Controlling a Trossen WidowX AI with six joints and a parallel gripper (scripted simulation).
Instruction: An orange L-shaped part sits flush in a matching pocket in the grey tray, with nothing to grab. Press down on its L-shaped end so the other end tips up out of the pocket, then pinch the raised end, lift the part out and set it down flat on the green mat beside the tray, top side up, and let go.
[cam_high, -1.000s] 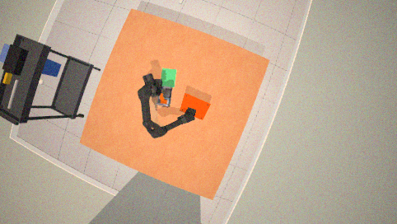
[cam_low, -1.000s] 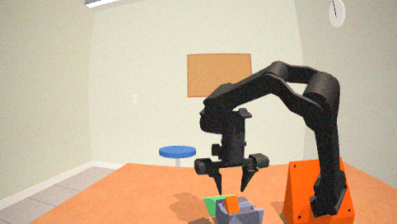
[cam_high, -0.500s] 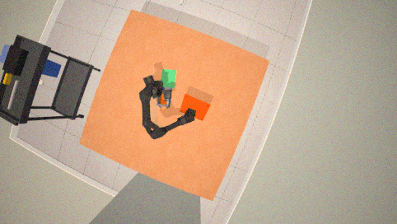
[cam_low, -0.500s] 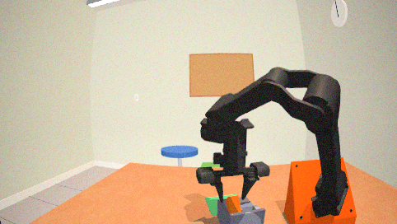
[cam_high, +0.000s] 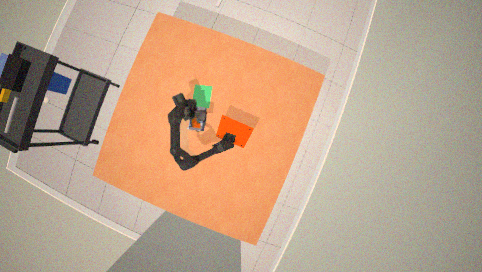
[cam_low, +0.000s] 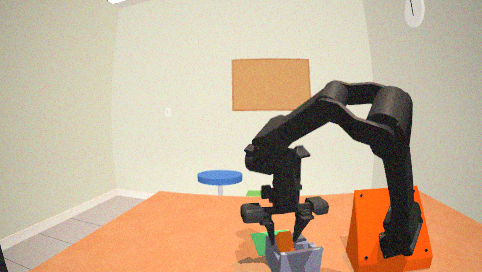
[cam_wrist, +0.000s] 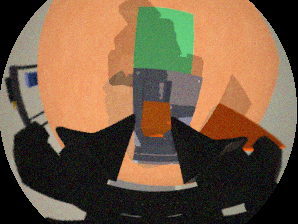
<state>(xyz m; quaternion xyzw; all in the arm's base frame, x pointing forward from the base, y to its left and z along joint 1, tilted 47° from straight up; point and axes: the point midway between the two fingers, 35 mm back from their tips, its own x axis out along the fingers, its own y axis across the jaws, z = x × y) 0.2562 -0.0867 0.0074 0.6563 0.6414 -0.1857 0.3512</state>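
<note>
Straddling the raised end of the orange L-shaped part (cam_low: 285, 241), the fingers (cam_low: 300, 223) of the gripper (cam_low: 285, 231) stand partly spread, one on each side, not yet pinching it. That part juts tilted out of the grey tray (cam_low: 295, 259), its other end down in the pocket. Just beside the tray lies the green mat (cam_wrist: 165, 38), on the orange desk (cam_low: 165, 235). An orange pedestal (cam_low: 364, 235) carries the arm.

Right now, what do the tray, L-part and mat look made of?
Grey tray: matte, hard-looking, plastic or painted metal; flat shading, crisp edges. Orange part: rigid, matte, likely plastic; stands tipped without bending. Green mat: thin flat sheet, dull; material unclear.
</note>
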